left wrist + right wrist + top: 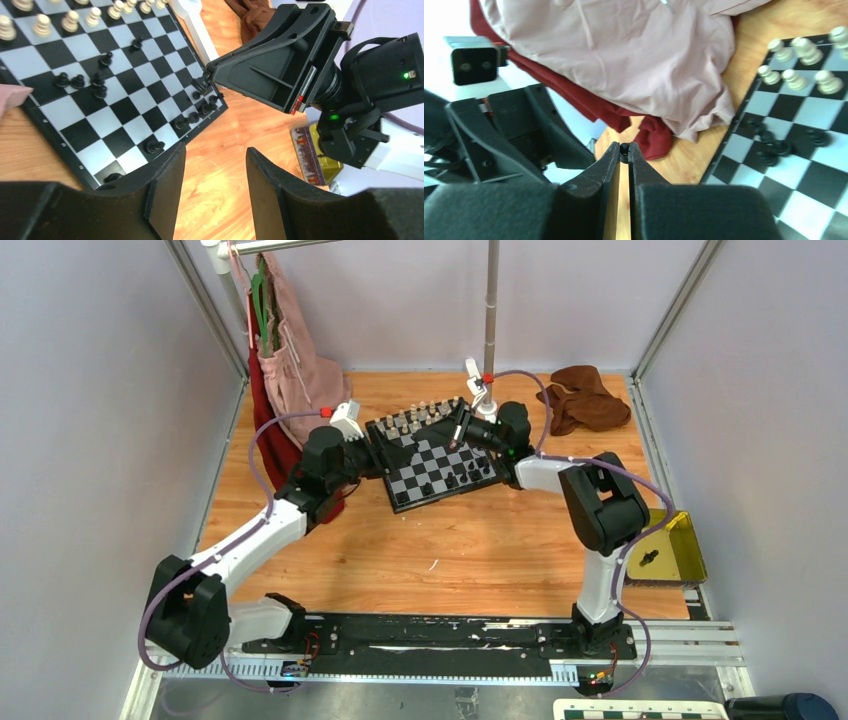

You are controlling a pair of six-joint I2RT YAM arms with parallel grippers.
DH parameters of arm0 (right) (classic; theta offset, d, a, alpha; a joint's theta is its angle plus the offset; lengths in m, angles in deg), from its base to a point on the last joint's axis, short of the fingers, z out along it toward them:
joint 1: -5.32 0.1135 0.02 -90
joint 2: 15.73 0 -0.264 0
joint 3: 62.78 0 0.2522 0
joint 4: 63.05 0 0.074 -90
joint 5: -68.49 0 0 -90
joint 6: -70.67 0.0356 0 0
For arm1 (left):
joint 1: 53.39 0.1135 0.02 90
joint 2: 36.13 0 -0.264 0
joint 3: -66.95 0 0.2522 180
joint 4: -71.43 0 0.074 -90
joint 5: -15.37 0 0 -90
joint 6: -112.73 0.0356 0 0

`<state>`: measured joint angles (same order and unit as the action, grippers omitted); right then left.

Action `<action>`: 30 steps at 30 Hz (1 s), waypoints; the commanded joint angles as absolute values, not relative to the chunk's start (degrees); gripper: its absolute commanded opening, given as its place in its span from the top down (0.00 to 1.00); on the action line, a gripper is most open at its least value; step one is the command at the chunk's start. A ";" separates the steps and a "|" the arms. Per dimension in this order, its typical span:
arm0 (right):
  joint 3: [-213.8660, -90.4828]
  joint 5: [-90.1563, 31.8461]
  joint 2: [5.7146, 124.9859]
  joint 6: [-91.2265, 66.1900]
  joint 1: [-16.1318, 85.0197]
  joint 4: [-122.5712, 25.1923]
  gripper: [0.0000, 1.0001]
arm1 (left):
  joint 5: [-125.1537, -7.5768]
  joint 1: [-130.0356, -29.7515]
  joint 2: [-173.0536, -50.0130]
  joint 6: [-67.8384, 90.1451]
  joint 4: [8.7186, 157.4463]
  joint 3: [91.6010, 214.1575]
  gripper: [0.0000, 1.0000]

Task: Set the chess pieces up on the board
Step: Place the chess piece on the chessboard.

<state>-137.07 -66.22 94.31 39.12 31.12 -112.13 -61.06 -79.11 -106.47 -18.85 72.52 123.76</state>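
The board [420,465] lies tilted on the wooden table between both arms. Cream chess pieces [420,416] stand in rows along its far edge. Black pieces [452,478] are scattered over the near half, some lying down. My right gripper [457,434] hovers over the board's right side, shut on a small black piece [624,147] pinched at its fingertips. The left wrist view shows that gripper [206,80] above a cluster of black pieces [200,107] at the board's edge. My left gripper [215,160] stands open and empty by the board's left corner [107,175].
Pink and red cloths [290,370] hang from a rail at the back left and reach down to the board's left edge. A brown cloth [585,398] lies at the back right. A yellow tin [668,548] sits at the right edge. A metal pole [490,300] stands behind the board.
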 commanded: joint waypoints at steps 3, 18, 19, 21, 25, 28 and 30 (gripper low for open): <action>-144.70 -65.98 89.31 12.72 29.77 -79.27 1.00 | -66.08 -77.24 -102.26 -16.17 77.04 122.22 0.46; -143.40 -47.37 83.61 -10.97 29.92 -51.63 1.00 | -68.73 -76.69 -101.18 -17.91 77.15 119.46 0.46; -142.67 -46.33 83.37 -11.46 29.93 -51.76 1.00 | -68.65 -76.69 -101.28 -17.95 77.13 119.47 0.46; -141.33 -44.99 83.17 -12.20 29.90 -52.42 1.00 | -68.49 -76.69 -101.26 -18.12 77.14 119.60 0.46; -140.48 -42.17 83.18 -13.37 29.92 -53.17 1.00 | -68.63 -76.69 -101.17 -18.38 77.67 119.65 0.46; -140.14 -39.75 83.55 -13.72 29.93 -54.03 1.00 | -68.83 -76.69 -100.88 -18.48 77.87 119.63 0.46; -140.47 -38.78 84.27 -14.11 29.99 -54.22 1.00 | -69.00 -76.69 -100.76 -18.70 77.97 119.55 0.46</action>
